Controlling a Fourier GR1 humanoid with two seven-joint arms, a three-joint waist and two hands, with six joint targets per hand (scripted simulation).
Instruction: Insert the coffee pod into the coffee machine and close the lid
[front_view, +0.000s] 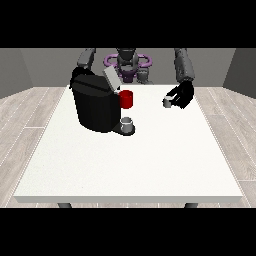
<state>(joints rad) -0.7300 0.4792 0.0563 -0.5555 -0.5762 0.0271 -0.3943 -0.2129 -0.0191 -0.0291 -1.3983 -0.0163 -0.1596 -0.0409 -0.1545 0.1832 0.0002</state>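
- The room has a pale wood-plank floor (30, 112) and grey walls (20, 67) behind the robot.
- A white tabletop (130, 165) fills the middle of the front view; its near half is bare white surface.
- The robot (127, 62) stands at the far edge, small at the top of the view, with both arms reaching forward.
- A black coffee machine (95, 105) sits on the tabletop at the view's left, towards the far side. Its grey lid (112, 78) stands tilted up, so the top is open.
- A red part (126, 99) shows at the machine's front, above a small grey cup (128, 123) that rests on the machine's base.
- The hand at the view's right (182, 95) hovers near the tabletop's far right area, well apart from the machine. Its fingers curl round a small grey pod (167, 102), which shows at the hand's tip facing the machine.
- The hand at the view's left (78, 73) is mostly hidden behind the machine's top corner; I cannot tell how its fingers lie.
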